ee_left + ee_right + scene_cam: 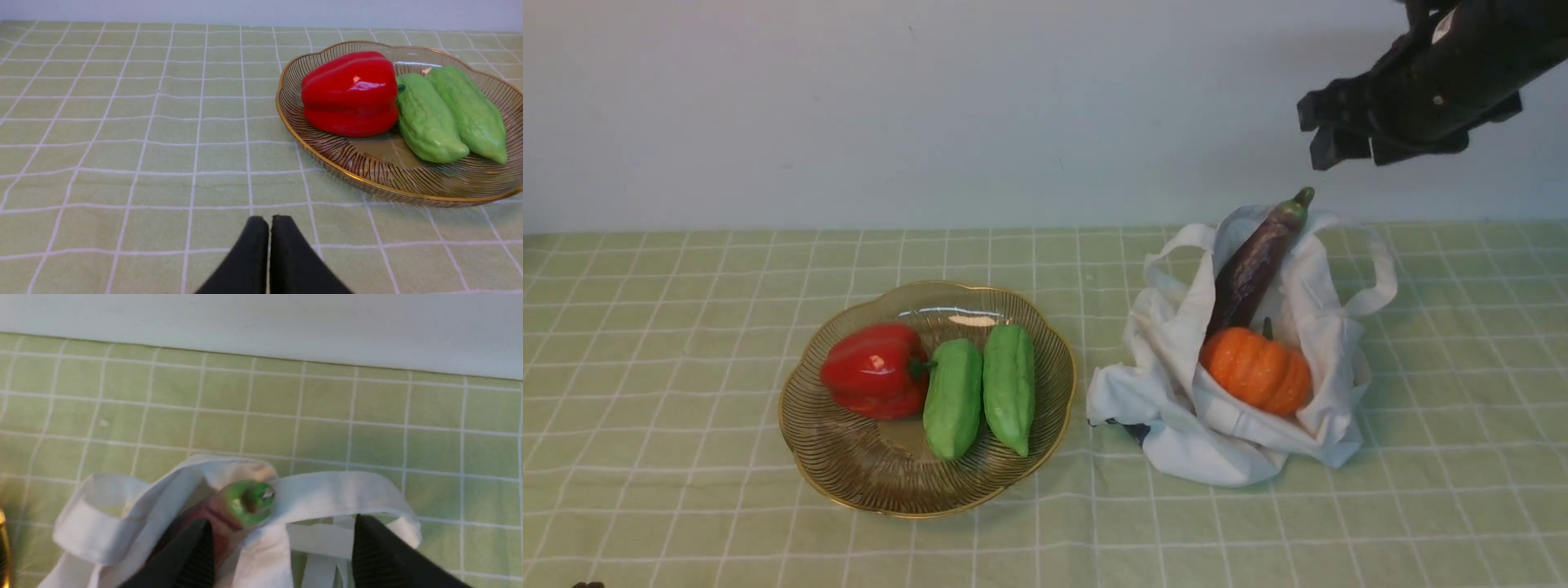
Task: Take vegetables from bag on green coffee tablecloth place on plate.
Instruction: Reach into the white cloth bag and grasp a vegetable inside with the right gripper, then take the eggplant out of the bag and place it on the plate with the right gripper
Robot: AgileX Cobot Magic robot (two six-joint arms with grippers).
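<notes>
The white bag (1176, 384) lies on the green checked tablecloth (686, 327) at the right. A dark purple eggplant (1254, 265) leans out of it, stem cap up, and an orange pumpkin (1255, 369) sits in its mouth. The amber plate (849, 478) to the left holds a red pepper (874, 369) and two green gourds (980, 396). My right gripper (1327, 135) is open, in the air above the eggplant's stem; in the right wrist view the gripper (282, 535) hangs over the stem cap (249, 502). My left gripper (269, 222) is shut and empty, low over the cloth near the plate (327, 147).
A pale wall runs along the back edge of the table. Bare cloth lies left of the plate and in front of the plate and bag. The bag's loop handles (1372, 282) hang out to both sides.
</notes>
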